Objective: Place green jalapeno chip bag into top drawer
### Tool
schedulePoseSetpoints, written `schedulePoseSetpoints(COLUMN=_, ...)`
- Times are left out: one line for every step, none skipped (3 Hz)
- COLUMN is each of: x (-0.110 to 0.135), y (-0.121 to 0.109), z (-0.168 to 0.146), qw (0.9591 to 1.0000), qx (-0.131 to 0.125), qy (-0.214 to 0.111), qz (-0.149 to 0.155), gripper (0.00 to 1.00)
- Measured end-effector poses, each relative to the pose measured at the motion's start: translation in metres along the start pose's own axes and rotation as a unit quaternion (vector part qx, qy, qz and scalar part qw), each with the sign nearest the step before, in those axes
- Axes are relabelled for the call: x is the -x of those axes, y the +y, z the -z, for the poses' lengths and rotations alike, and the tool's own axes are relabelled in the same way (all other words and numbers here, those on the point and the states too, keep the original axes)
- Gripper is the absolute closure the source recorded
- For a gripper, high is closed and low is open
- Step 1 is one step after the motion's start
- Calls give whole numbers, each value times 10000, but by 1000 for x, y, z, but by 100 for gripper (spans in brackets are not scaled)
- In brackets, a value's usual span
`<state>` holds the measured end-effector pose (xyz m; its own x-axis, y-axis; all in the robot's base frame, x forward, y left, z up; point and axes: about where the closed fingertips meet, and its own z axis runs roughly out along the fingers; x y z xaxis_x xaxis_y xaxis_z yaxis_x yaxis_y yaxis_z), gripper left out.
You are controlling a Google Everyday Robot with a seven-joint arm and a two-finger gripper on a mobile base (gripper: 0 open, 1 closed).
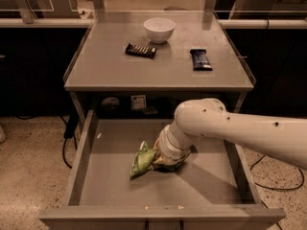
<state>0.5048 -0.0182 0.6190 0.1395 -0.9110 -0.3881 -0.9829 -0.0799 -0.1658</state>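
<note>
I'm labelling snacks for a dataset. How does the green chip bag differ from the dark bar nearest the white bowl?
The green chip bag is light green and crumpled; the dark bar is blackish and flat. The bag lies in the open top drawer, the bar on the table near the white bowl. The gripper is down in the drawer at the bag; nothing touches the bar. Both are wrapped snacks.

One of each thing, save the snack bars, which number two.
One table (pixel 105 68) carries one white bowl (pixel 159 29) and two dark snack bars, a left bar (pixel 141 50) and a right bar (pixel 200 59); one top drawer (pixel 82 159) holds one green jalapeno chip bag (pixel 143 158), with one claw (pixel 166 162) low inside against it.
</note>
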Motion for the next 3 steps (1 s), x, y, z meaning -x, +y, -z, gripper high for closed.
schedulePoseSetpoints(x=0, y=0, z=0, qw=10000, qx=0, qy=0, qz=0, gripper=31)
schedulePoseSetpoints(x=0, y=0, z=0, qw=10000, qx=0, qy=0, qz=0, gripper=7)
schedulePoseSetpoints(x=0, y=0, z=0, qw=10000, qx=1, qy=0, qz=0, gripper=0)
